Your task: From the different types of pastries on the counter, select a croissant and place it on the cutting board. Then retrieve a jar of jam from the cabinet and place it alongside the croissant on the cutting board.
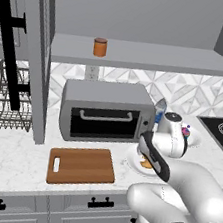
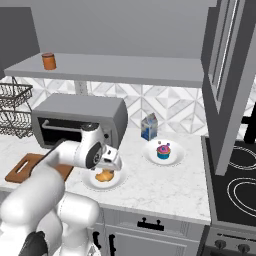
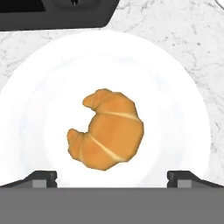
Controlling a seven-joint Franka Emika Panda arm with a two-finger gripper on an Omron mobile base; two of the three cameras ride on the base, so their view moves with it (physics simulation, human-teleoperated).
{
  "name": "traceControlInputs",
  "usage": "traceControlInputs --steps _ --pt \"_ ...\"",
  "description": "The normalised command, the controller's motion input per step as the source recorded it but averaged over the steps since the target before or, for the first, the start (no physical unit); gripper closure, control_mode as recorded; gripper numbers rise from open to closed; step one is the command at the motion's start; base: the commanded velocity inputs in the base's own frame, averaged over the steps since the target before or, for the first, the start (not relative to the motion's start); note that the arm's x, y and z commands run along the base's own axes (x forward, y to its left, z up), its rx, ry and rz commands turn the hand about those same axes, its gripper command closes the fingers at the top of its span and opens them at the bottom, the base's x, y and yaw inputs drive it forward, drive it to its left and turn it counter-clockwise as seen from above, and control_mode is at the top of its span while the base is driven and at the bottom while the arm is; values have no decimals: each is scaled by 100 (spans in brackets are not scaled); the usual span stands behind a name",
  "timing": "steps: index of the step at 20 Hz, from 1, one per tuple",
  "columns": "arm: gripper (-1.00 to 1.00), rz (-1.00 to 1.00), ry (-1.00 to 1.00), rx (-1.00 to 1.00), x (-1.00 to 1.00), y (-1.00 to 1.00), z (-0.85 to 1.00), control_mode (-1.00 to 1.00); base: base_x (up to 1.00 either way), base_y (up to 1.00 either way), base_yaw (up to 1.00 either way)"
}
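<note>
My gripper [image 3: 112, 176] hangs directly over the croissant [image 3: 106, 134], jaws spread wide and holding nothing; one dark fingertip [image 3: 41, 178] stands to each side of the pastry, both clear of it. In the right base view the gripper [image 2: 111, 167] sits just above the croissant [image 2: 104, 175].

The croissant lies near the middle of a round white plate [image 3: 30, 109], horns pointing to the left of the hand view. That plate [image 2: 118, 183] rests on the marble table [image 2: 165, 185], in front of the grey toaster oven [image 1: 106, 110].

Cutting board [image 1: 81, 165]: flat on the table to the left of the croissant's plate, near the front edge, slot handle at its left end, bare. From the right base camera much of the board [image 2: 20, 169] shows past my arm.

Cupcake [image 2: 163, 150], blue wrapper and pink topping, sits on a second white plate [image 2: 150, 155] further right, well apart from the croissant. A blue-and-white carton [image 2: 148, 126] stands behind it against the tiled wall.

Jar of jam [image 1: 100, 47]: upright on the grey cabinet shelf [image 1: 157, 57] above the toaster oven. Cabinet door [image 1: 38, 57] is swung open, black bar handle [image 1: 9, 50] toward me. Wire rack [image 1: 4, 100] at far left.
</note>
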Motion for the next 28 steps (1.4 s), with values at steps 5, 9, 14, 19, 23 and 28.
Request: traceControlInputs --steps 5,9,14,19,23,28 --pt "-100 0 0 0 4 -5 -19 -100 0 0 0" --pt "-100 -2 0 0 7 0 -11 -100 0 0 0" --pt "-100 -2 0 0 8 0 -21 -100 0 0 0" --pt "-100 -1 0 0 18 0 -14 -100 0 0 0" --pt "-100 0 0 0 14 0 -25 -100 0 0 0" --pt "-100 -2 0 0 2 0 -38 -100 0 0 0"
